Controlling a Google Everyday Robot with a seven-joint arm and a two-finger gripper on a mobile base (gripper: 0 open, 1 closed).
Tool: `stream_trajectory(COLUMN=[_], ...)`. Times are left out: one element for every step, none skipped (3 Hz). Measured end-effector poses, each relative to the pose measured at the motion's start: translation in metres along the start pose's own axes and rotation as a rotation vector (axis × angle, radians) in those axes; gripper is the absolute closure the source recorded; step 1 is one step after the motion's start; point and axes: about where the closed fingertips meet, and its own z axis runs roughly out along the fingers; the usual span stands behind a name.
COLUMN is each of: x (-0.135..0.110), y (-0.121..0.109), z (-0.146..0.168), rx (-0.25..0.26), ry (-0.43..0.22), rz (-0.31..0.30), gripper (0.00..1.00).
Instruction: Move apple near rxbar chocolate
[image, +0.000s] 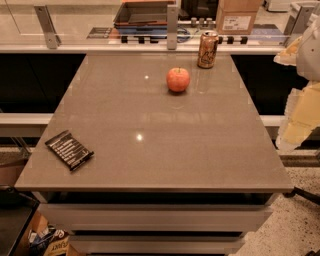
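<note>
The apple (178, 79) is small, round and red-orange. It sits on the grey table top (160, 145) toward the back, right of the middle. The rxbar chocolate (69, 149) is a flat bar in a black wrapper with white text. It lies near the table's front left corner, far from the apple. My gripper (301, 112) shows as a white and yellowish shape at the right edge of the view, beyond the table's right side and well away from both objects. It holds nothing that I can see.
An orange-brown drink can (207, 49) stands upright at the table's back edge, just right of and behind the apple. A glass rail with metal posts (172, 22) runs behind the table. A cardboard box (238, 17) and a tray (142, 14) lie beyond it.
</note>
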Motion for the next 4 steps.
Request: stream_trajectory(x=[0.000, -0.003, -0.011, -0.021], y=[0.000, -0.008, -0.029, -0.048], z=[0.000, -0.001, 0.001, 0.016], rx=[0.000, 0.010, 0.036, 0.058], ry=[0.000, -0.017, -0.074, -0.172], rz=[0.000, 0.003, 0.046, 0.140], gripper=[0.00, 0.00, 0.00, 0.00])
